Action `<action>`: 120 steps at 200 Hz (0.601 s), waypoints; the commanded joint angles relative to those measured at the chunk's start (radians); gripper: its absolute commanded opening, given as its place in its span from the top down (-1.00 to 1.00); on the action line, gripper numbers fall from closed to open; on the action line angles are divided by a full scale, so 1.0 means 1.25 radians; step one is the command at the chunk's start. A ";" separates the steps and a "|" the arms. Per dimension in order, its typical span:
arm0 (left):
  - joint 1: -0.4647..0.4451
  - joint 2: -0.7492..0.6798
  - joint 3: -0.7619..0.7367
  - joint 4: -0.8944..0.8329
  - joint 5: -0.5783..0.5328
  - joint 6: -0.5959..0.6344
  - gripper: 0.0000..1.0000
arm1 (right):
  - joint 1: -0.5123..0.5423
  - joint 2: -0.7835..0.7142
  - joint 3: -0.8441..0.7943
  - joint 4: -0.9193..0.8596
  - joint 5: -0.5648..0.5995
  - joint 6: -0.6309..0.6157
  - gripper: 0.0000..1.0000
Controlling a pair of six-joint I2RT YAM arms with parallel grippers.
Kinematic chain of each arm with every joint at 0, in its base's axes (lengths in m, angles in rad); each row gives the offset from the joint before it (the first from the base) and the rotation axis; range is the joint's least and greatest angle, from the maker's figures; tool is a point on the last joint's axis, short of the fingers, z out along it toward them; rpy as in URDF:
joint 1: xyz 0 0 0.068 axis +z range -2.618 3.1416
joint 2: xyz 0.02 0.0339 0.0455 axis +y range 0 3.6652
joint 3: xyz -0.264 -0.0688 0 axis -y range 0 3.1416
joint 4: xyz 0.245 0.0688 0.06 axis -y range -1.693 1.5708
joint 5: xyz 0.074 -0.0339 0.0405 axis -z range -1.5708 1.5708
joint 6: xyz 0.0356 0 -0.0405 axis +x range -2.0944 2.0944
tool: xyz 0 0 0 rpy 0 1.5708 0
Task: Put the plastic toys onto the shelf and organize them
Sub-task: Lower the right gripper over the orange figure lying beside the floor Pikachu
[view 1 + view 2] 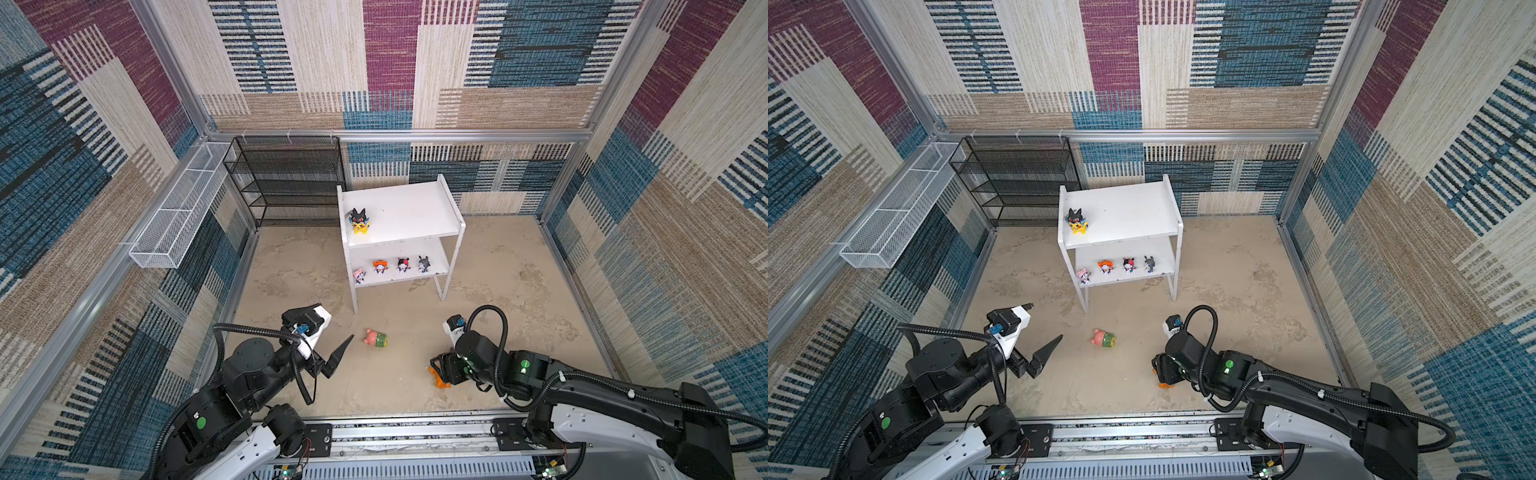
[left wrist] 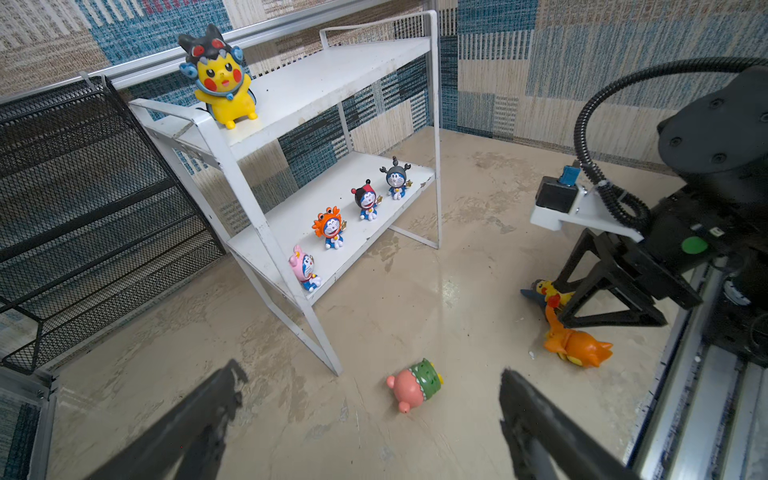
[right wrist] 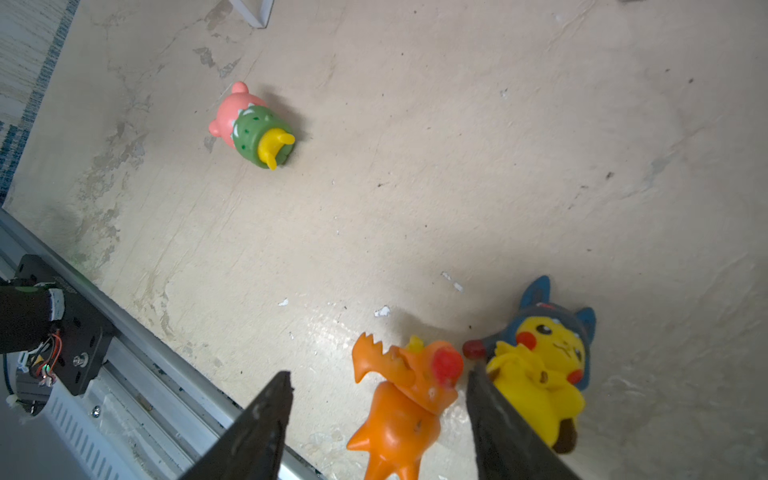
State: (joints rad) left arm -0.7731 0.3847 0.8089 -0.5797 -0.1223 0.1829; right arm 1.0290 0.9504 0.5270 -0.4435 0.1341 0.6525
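Left wrist: shelf (image 2: 332, 79) top has yellow toy (image 2: 222, 79), btm 4 tiny toys (image 2: 330, 226).

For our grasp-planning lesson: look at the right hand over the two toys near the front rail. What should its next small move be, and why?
Probably close the right hand on the orange toy. It lies between the open fingers, not yet pinched. The blue-hooded yellow toy sits just outside one finger, so closing should catch only the orange one.
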 commanded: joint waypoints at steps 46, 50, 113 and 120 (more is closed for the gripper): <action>0.002 0.127 0.026 0.003 0.194 -0.065 -0.98 | 0.000 0.001 -0.016 0.022 -0.010 -0.031 -0.22; 0.002 0.131 0.029 0.001 0.193 -0.062 -0.98 | -0.001 0.005 -0.016 0.023 -0.003 -0.032 -0.22; 0.002 0.127 0.025 0.010 0.183 -0.052 -0.98 | -0.041 0.030 -0.049 0.109 -0.007 -0.085 0.03; 0.001 0.128 0.025 0.011 0.183 -0.051 -0.98 | -0.043 0.038 -0.049 0.115 -0.010 -0.090 0.06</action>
State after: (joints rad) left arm -0.7723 0.5430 0.8379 -0.5877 0.1036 0.1333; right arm 0.9848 0.9791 0.4698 -0.3779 0.1165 0.5743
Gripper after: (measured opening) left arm 0.990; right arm 0.488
